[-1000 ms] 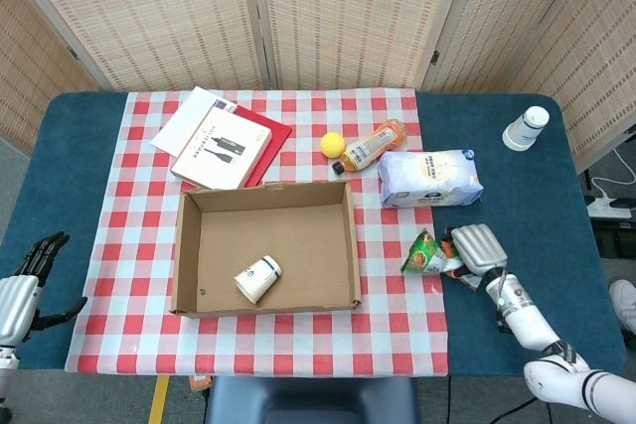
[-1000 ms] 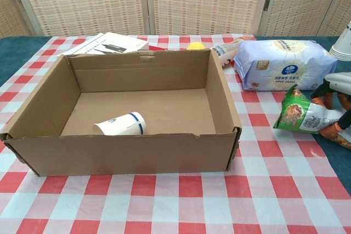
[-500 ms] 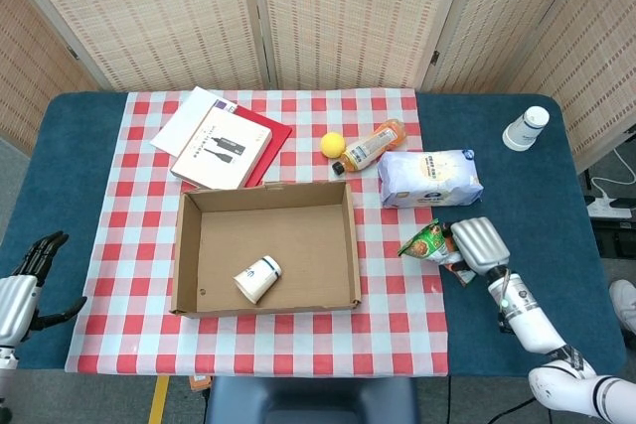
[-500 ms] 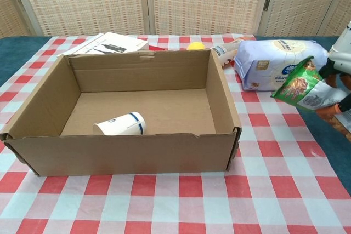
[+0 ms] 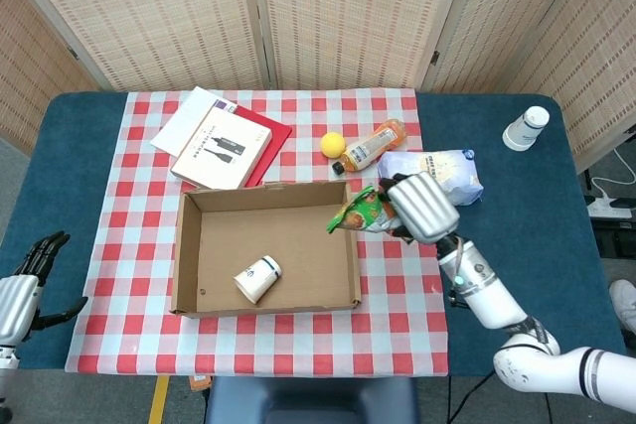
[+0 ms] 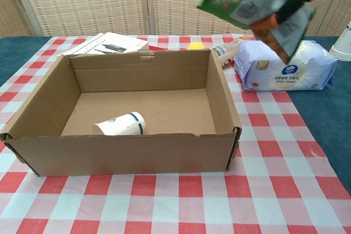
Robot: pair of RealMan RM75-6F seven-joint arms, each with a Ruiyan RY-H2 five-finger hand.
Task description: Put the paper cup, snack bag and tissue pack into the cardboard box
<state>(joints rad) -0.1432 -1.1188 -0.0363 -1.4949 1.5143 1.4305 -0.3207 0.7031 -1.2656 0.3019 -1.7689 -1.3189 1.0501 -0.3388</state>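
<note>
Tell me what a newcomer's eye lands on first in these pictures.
First, the right hand holding the green snack bag in the air over the right wall of the open cardboard box. Next, the paper cup lying on its side inside the box. Then the tissue pack resting on the checked cloth to the box's right.

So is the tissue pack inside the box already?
No, the tissue pack lies on the table right of the cardboard box.
</note>
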